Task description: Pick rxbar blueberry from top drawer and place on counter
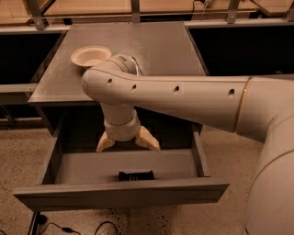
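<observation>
Gripper: the gripper (127,141) hangs from the end of the arm, pointing down over the back half of the open drawer, just in front of the counter's edge.
Hand state: the two pale fingers (148,139) are spread wide, and nothing is between them.
Snack bar: the snack bar (136,175) lies flat on the drawer floor. It is dark, sits close to the inside of the front panel and is roughly mid-width.
Bar and gripper: the two are apart. The bar is lower in the view and nearer the drawer front than the fingertips.
Drawer: the drawer (121,195) is pulled well out from under the counter. It is grey and shallow, with its plain front panel towards the camera and its side walls showing.
Counter: the counter (161,46) is a flat grey tabletop directly behind and above the drawer.
Bowl: a pale shallow bowl (90,56) stands upright on the counter near its left edge in view.
Arm: the thick cream arm (183,98) comes in from the right, crosses over the counter's front edge and bends down to the wrist. It covers part of the counter.
Floor: the speckled floor (18,151) lies on either side of the drawer, and a dark cable (69,227) lies on it below the front panel.
Background: light wooden surfaces (92,7) run along the top of the view behind the counter.
</observation>
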You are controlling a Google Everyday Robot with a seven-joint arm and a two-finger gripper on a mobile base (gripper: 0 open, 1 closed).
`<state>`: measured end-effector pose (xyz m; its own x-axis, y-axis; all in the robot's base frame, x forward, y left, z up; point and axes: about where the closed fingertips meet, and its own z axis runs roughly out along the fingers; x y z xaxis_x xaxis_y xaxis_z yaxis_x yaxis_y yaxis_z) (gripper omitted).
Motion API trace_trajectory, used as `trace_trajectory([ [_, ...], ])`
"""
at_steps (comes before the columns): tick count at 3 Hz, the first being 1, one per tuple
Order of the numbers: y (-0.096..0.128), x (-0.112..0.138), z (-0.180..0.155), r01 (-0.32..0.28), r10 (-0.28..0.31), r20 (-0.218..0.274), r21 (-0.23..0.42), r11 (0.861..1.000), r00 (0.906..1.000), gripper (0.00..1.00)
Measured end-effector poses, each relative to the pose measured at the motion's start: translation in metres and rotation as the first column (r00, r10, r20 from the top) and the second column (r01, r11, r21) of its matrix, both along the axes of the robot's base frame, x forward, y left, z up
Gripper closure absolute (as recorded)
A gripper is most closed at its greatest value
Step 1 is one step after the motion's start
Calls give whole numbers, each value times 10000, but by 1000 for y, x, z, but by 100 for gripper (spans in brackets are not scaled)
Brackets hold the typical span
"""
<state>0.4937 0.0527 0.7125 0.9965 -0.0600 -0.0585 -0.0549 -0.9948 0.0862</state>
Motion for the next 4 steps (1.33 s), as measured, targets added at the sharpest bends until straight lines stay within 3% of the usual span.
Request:
trace_trajectory([
  [1, -18, -17, -29, 516, -515, -37, 376, 9980, 9987, 0],
  [2, -43, -36, -71, 816, -854, 356, 973, 9919, 9957, 0],
  [3, -37, -31, -79, 890, -1020, 727, 1635, 9825, 9921, 0],
  [4, -37, -31, -79, 883, -1014, 732, 1641, 9825, 9921, 0],
])
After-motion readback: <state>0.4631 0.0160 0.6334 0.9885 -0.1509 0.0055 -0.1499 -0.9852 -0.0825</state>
